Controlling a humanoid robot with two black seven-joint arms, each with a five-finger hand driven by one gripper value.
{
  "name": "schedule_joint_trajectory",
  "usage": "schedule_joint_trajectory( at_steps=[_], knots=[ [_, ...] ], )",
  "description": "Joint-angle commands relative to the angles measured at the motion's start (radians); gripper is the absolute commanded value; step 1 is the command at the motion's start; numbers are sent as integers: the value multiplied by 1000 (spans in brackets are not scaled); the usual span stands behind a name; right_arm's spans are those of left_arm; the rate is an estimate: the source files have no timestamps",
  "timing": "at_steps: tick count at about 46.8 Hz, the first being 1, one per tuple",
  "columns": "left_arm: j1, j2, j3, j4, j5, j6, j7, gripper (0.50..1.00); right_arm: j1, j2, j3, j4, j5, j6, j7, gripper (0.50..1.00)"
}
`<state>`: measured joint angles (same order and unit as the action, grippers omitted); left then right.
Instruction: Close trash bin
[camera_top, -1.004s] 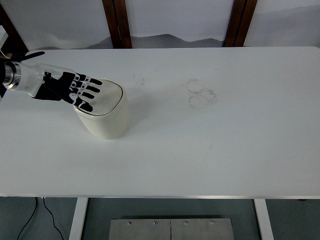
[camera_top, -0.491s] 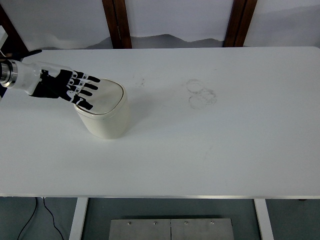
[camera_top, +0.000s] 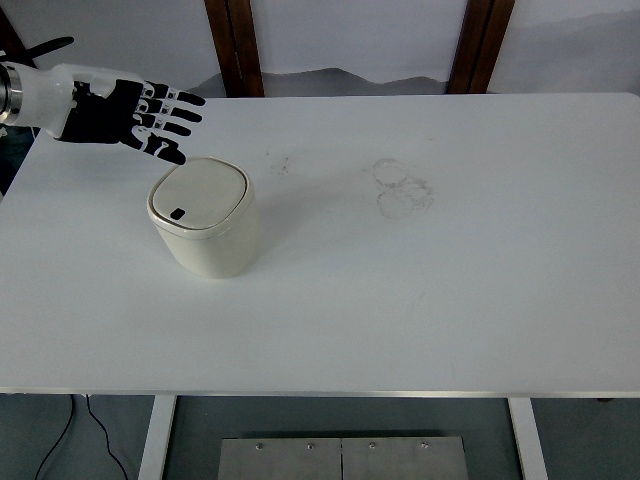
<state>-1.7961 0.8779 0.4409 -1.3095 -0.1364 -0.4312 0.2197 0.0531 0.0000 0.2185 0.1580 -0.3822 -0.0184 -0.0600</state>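
Note:
A small cream trash bin (camera_top: 205, 224) stands on the white table (camera_top: 420, 280), left of centre. Its lid (camera_top: 200, 196) lies flat and closed, with a small dark button near its front edge. My left hand (camera_top: 150, 118) hovers above and behind the bin at the upper left, palm down, fingers spread and holding nothing. It does not touch the bin. My right hand is out of view.
Faint ring marks (camera_top: 402, 186) stain the table right of centre. Two dark wooden posts (camera_top: 236, 45) stand behind the table's far edge. A black cable (camera_top: 70, 440) hangs below the table at the lower left.
My left hand has lifted off the bin's lid and moved up and back to the left. The lid now shows fully and lies closed.

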Motion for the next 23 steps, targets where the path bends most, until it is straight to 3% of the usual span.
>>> schedule_joint_trajectory(
  at_steps=[1,17,23],
  knots=[
    [0,12,-51,19,0,0,0,1000,-1,0,-1,0,0,0,-1,995],
    [12,12,-246,147,-124,3,-6,1000,-1,0,-1,0,0,0,0,995],
    [29,1,-307,194,-155,11,-46,1000,-1,0,-1,0,0,0,0,995]
  ],
)
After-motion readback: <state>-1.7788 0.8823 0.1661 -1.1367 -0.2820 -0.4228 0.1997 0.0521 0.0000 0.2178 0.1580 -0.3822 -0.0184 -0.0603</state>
